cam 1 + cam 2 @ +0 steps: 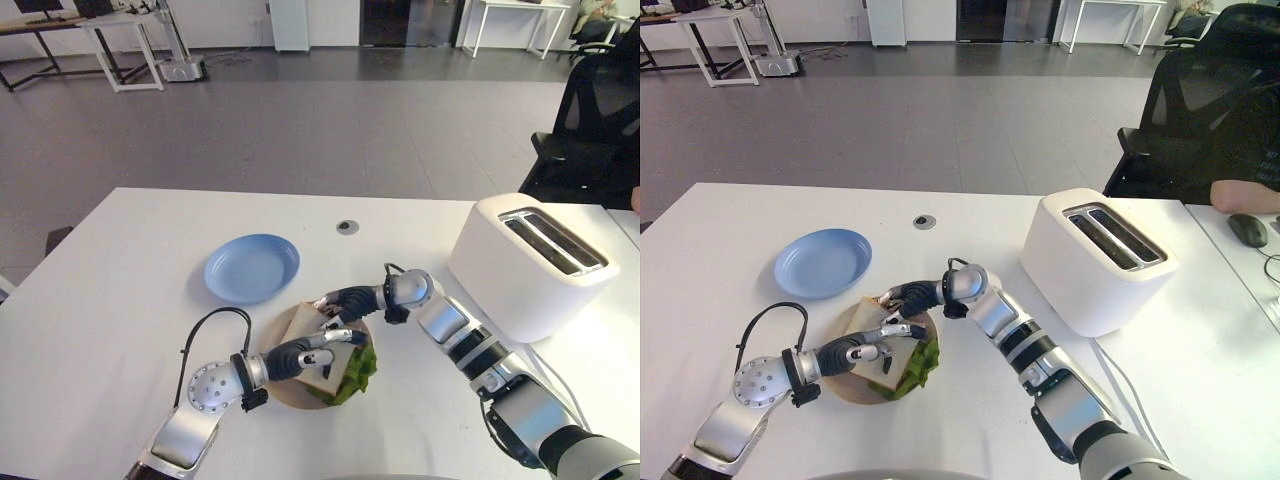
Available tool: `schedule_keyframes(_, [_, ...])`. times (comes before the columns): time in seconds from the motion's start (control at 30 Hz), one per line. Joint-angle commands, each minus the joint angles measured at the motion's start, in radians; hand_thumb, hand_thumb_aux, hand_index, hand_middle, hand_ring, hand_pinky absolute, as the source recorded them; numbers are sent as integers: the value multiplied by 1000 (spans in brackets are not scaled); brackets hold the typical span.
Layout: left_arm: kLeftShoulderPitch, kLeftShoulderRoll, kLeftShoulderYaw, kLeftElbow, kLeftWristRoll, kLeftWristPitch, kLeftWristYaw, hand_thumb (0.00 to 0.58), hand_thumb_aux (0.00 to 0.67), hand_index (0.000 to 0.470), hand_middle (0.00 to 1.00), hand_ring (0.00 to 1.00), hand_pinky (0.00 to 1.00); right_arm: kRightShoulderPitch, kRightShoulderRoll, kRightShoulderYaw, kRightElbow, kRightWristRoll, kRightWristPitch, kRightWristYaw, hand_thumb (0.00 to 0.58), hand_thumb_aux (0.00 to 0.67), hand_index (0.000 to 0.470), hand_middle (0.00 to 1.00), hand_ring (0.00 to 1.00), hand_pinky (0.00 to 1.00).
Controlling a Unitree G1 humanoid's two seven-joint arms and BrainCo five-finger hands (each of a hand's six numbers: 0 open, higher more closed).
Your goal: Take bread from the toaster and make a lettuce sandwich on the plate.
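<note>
Two hands meet over the wooden plate (287,398) near the table's (120,300) front edge. The left hand (300,356) is open over the bread slice (318,378), which lies over lettuce (358,372). The right hand (346,299) seems to pinch its far corner. A blue plate (252,267) sits just behind, the toaster (525,265) toward the right edge.

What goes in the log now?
left hand over, right hand on pale square bread slice | green lettuce leaf beneath | round tan plate | white toaster
</note>
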Motion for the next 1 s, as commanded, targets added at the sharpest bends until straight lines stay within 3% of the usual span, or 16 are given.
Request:
schedule_keyframes(0.03, [19, -34, 27, 102, -82, 214, 9, 0, 0, 0, 0, 0, 0, -3, -4, 13, -20, -19, 0, 22, 0, 0, 0, 0, 0, 0])
schedule_keyframes(0.17, [-24, -131, 115, 147, -227, 395, 103, 0, 0, 0, 0, 0, 0, -81, 12, -55, -35, -15, 4, -39, 0, 0, 0, 0, 0, 0])
schedule_keyframes(0.47, [-13, -142, 122, 139, -219, 422, 151, 0, 0, 0, 0, 0, 0, -250, 28, -308, -71, 9, -7, -331, 0, 0, 0, 0, 0, 0])
schedule_keyframes(0.6, [-31, -163, 155, 107, -250, 422, 178, 0, 0, 0, 0, 0, 0, -203, -17, -350, -214, 36, 45, -320, 0, 0, 0, 0, 0, 0])
schedule_keyframes(0.73, [-103, -218, 251, -21, -389, 448, 205, 0, 0, 0, 0, 0, 0, -113, -56, -386, -373, 116, 184, -262, 0, 0, 0, 0, 0, 0])
schedule_keyframes(0.83, [-166, -229, 332, -118, -506, 482, 222, 0, 0, 0, 0, 0, 0, -56, -78, -394, -414, 139, 217, -254, 0, 0, 0, 0, 0, 0])
schedule_keyframes(1.0, [-251, -94, 449, -75, -467, 419, 160, 0, 0, 0, 0, 0, 0, 35, -137, -394, -381, 134, 213, -245, 0, 0, 0, 0, 0, 0])
